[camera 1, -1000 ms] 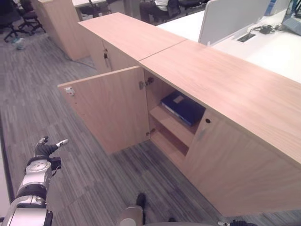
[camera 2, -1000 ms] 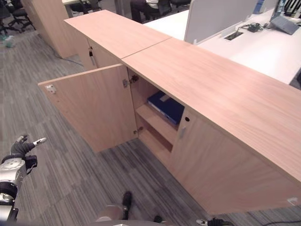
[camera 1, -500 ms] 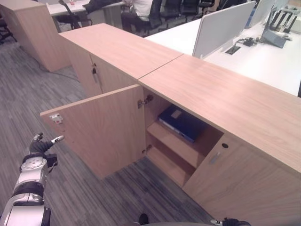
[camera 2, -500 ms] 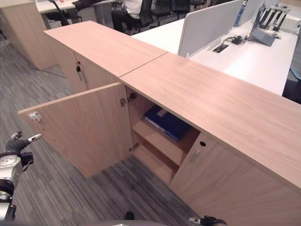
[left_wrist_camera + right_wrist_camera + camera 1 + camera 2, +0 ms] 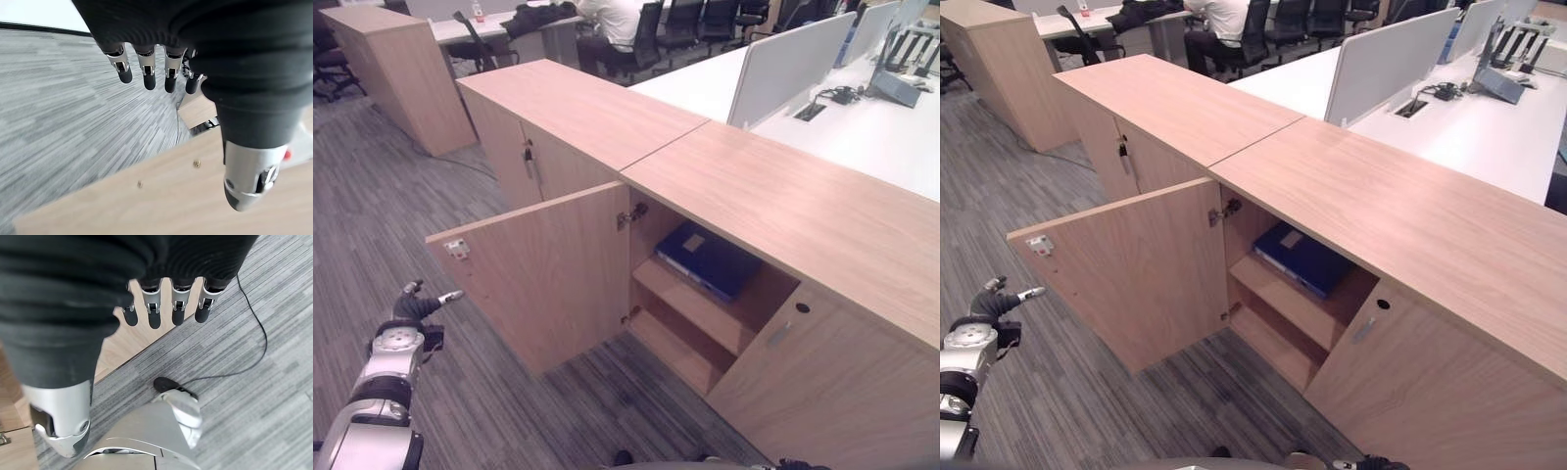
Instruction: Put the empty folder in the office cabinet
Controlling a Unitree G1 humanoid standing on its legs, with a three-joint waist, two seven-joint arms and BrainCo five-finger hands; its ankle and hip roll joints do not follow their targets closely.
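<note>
A blue folder point(image 5: 710, 259) lies flat on the upper shelf inside the wooden office cabinet point(image 5: 783, 206). The cabinet's left door point(image 5: 548, 279) stands wide open. Low on the left, my left hand point(image 5: 409, 311) hovers over the carpet a short way off the door's free edge. It is open and holds nothing. Its straight fingers point(image 5: 146, 73) show in the left wrist view, with the door's wooden face point(image 5: 161, 196) beyond them. My right hand point(image 5: 154, 308) hangs over the floor by the cabinet's base, fingers straight and empty.
A second cabinet point(image 5: 568, 103) with a closed, keyed door joins on the left. Another wooden unit point(image 5: 396, 73) stands further back left. White desks with a partition point(image 5: 793, 59) lie behind, and a person point(image 5: 607, 20) sits on a chair there.
The camera has moved, so the whole scene has shifted in view. My left hand stays low beside the open door, and the folder has not moved.
</note>
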